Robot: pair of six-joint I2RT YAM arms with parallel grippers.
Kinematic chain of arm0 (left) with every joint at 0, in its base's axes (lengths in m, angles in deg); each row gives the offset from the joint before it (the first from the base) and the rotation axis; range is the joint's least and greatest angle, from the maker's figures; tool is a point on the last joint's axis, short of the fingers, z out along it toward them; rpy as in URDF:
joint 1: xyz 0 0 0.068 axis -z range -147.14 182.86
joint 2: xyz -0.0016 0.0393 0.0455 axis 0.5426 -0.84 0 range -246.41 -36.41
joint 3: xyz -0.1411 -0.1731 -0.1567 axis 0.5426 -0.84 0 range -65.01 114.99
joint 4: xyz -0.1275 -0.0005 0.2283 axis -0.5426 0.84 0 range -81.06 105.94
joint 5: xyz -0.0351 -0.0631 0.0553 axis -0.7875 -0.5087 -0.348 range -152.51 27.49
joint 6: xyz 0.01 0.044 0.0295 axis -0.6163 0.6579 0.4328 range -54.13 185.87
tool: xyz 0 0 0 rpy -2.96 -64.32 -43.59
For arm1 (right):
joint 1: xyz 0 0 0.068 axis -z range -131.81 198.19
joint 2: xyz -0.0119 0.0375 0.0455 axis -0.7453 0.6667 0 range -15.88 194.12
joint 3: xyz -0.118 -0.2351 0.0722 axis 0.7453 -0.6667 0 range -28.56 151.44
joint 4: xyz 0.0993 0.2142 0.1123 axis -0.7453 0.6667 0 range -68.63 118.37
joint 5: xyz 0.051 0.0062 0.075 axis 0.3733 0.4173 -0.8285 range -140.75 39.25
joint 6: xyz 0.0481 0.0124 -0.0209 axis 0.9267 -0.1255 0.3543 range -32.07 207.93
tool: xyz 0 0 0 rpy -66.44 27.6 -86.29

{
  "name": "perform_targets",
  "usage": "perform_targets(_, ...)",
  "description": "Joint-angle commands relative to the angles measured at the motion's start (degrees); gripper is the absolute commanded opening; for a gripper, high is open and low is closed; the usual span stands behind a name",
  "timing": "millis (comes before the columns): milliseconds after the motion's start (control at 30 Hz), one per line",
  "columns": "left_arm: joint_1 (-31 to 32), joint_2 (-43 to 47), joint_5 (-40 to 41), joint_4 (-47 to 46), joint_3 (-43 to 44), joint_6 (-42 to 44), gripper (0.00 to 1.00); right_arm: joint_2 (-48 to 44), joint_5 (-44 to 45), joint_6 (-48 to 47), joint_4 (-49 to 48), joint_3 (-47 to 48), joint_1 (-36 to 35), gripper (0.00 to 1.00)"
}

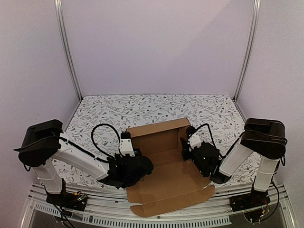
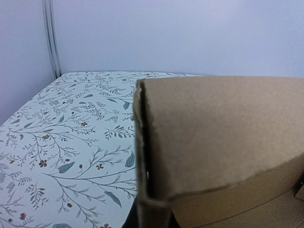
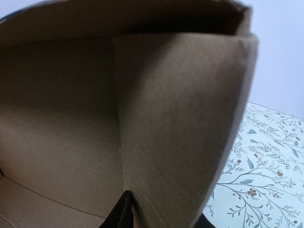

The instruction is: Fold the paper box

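The paper box (image 1: 166,180) is brown corrugated cardboard, lying between the two arms with its back wall raised and its front flap flat over the table's near edge. My left gripper (image 1: 138,164) is at the box's left side. In the left wrist view its dark fingertips sit on either side of an upright side flap (image 2: 218,137), shut on it. My right gripper (image 1: 188,148) is at the box's right side. In the right wrist view its black fingers (image 3: 122,211) straddle the upright right flap (image 3: 180,128). The fingers are mostly hidden by cardboard.
The table (image 1: 109,111) has a white cover with a leaf pattern. Metal frame posts (image 1: 69,52) stand at the back corners before plain walls. The box's front flap (image 1: 171,202) overhangs the rail at the table's near edge.
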Motion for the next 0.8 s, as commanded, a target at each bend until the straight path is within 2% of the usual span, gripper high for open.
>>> perform_targets(0,0.5,-0.4,-7.8,1.2,-1.3,0.4,0.0,1.5,-3.8,-0.2,-4.2,0.7,0.5,0.31)
perform_targets(133,0.5,-0.3,-8.0,0.9,-1.4,0.2,0.0,2.1,-4.0,-0.2,-4.4,0.9,0.8,0.26)
perform_targets(333,0.5,-0.1,-7.9,0.9,-1.5,0.3,0.0,2.3,-5.3,0.0,-4.2,0.9,1.0,0.0)
perform_targets(567,0.5,-0.2,-8.9,4.1,0.6,-0.1,0.02,1.7,-6.4,1.9,-0.9,1.9,0.9,0.0)
perform_targets(767,0.6,0.9,-9.4,6.9,1.8,-0.5,0.21,-0.3,-3.1,0.9,1.9,3.5,-0.5,0.0)
